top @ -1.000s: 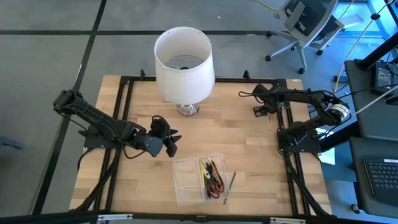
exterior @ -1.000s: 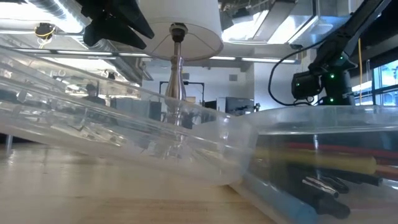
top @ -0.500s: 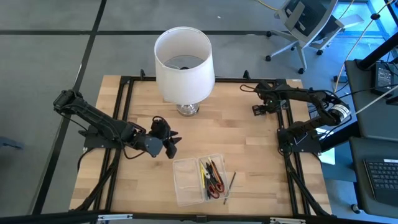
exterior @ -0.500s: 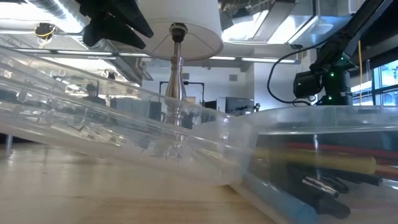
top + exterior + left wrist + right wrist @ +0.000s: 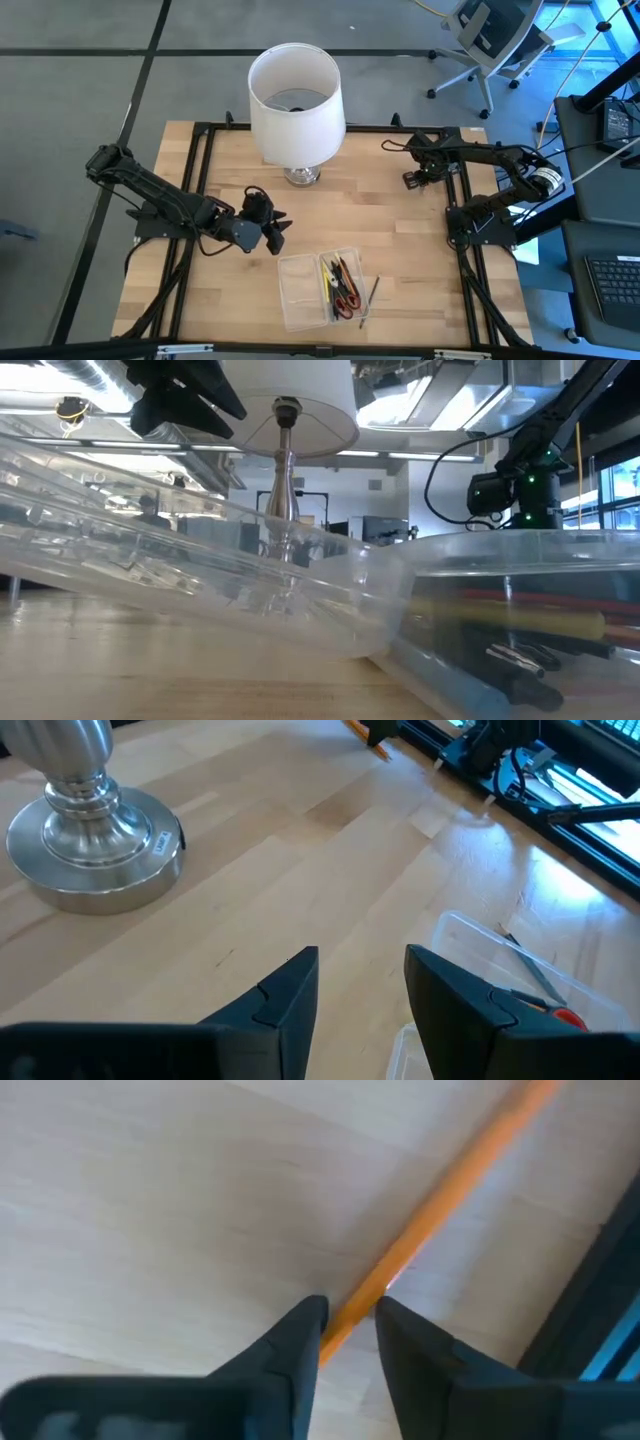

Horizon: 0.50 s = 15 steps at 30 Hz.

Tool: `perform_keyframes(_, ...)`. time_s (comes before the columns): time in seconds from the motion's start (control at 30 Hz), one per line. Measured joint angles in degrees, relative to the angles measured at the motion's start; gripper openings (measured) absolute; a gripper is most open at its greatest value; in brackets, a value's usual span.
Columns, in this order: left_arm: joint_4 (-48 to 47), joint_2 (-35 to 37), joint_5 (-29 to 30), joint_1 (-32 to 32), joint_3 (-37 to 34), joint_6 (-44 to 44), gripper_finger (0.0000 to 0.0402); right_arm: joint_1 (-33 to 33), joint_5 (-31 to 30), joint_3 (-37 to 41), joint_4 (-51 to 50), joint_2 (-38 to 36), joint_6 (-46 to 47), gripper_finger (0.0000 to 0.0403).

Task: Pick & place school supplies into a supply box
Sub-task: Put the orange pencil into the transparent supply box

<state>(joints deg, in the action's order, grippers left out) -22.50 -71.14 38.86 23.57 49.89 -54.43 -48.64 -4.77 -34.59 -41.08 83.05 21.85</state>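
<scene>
Orange pencil (image 5: 440, 1205) lies on table (image 5: 400, 250) upper right, right tool (image 5: 347, 1320) closing on it; left tool (image 5: 362, 982) released, mid-left w/ nothing between fingers.

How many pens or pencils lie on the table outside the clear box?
2: a dark pen beside the supply box, and an orange pencil between the right gripper fingers.

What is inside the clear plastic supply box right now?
The clear shallow plastic supply box holds a yellow pencil, dark pens and red-handled scissors, overlapping, so an exact count is hidden. Its left half looks bare.
</scene>
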Motion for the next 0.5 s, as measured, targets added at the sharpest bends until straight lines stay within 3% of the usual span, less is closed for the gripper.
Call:
perform_keyframes(0.3,0.0,0.0,-1.61,0.0,0.0,-1.95,0.0143,1.37,4.06,-0.17,1.05,-0.02,-9.83,0.0029)
perform_keyframes(0.5,0.0,-0.01,-2.71,0.0,0.0,-3.48,0.0143,8.51,4.25,-0.2,2.69,-0.02,-10.21,0.0032)
